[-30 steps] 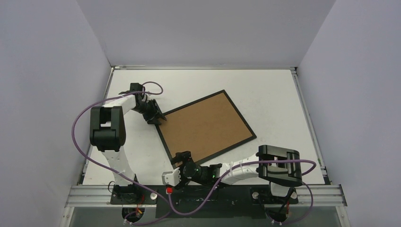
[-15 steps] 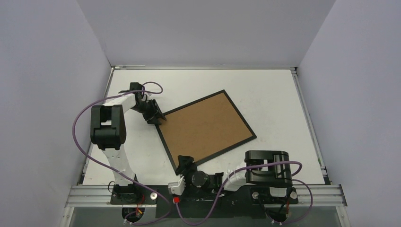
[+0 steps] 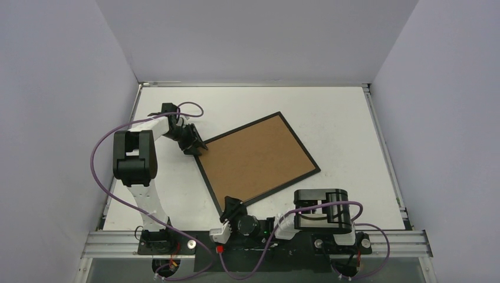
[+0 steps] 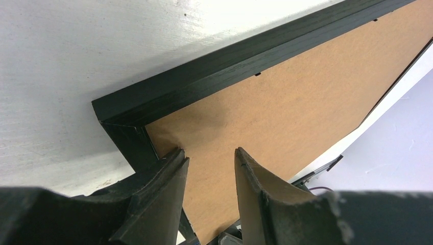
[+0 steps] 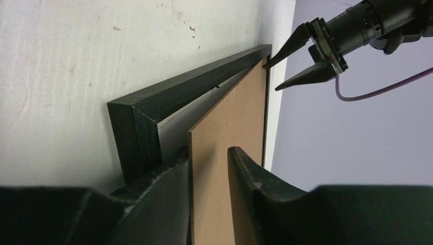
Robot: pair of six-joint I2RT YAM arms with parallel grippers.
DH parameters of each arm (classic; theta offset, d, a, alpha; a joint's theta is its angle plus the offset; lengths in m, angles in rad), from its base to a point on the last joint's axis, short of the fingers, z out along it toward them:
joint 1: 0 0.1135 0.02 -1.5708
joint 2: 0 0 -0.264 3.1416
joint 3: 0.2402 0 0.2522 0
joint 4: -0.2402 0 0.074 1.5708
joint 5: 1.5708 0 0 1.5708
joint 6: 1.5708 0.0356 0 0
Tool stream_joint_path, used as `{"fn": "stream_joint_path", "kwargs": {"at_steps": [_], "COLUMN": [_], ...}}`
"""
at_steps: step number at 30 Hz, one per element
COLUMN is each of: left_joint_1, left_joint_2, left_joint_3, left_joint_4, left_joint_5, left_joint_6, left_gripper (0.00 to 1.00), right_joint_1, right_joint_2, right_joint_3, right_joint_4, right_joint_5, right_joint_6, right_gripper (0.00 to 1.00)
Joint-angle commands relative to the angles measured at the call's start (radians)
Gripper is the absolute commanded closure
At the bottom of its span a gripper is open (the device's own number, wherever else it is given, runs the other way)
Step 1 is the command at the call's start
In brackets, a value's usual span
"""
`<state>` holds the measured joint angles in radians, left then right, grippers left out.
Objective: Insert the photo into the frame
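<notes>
While the frame (image 5: 153, 102) lies face down on the worktop (image 3: 330, 112), the right tool (image 5: 208, 152) at its near corner straddles the raised backing board (image 5: 230, 112); it does not pinch yet. The photo is unseen, perhaps the pale sheet (image 5: 173, 130) beneath. At the frame's left corner the left tool (image 4: 209, 152) stands half open, empty. Likely the backing step; next needs a firm pinch.

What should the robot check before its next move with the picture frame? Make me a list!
1. The frame lies back side up on the table: ok.
2. A corner of the backing board is raised out of the frame: ok.
3. The right gripper has a finger on each side of that corner: ok.
4. The right gripper is squeezing firmly: not yet.
5. The left gripper is open at the next corner: ok.
6. The photo is in sight: not ok.
</notes>
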<state>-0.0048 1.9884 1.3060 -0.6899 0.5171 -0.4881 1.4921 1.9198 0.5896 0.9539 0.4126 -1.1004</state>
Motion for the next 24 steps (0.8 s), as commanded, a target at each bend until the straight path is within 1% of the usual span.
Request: {"fn": "stream_joint_path", "kwargs": {"at_steps": [1, 5, 10, 12, 19, 24], "left_joint_1": [-0.029, -0.026, -0.026, -0.023, -0.017, -0.022], "left_joint_2": [0.101, 0.047, -0.047, -0.094, -0.243, -0.328], "left_joint_3": [-0.072, -0.042, 0.014, 0.028, 0.035, -0.050], "left_joint_4": [-0.031, -0.051, -0.088, -0.102, -0.122, -0.065], "left_joint_5": [-0.106, -0.092, -0.086, -0.094, -0.165, -0.173], "left_joint_6": [0.058, 0.053, 0.037, 0.031, -0.021, -0.089], "left_gripper": [0.61, 0.56, 0.42, 0.38, 0.31, 0.29], "right_joint_1": [-0.017, -0.017, -0.016, -0.016, -0.034, -0.055], "right_joint_2": [0.026, 0.021, 0.003, -0.007, -0.064, -0.106], "right_joint_3": [0.027, 0.026, 0.024, 0.025, 0.018, 0.008], "right_joint_4": [0.049, 0.064, 0.100, 0.126, 0.159, 0.162], "right_joint_5": [0.065, 0.081, 0.105, 0.118, 0.138, 0.126], "right_joint_6": [-0.006, -0.001, 0.018, 0.026, 0.029, 0.054], "right_gripper": [0.75, 1.00, 1.00, 1.00, 1.00, 1.00]}}
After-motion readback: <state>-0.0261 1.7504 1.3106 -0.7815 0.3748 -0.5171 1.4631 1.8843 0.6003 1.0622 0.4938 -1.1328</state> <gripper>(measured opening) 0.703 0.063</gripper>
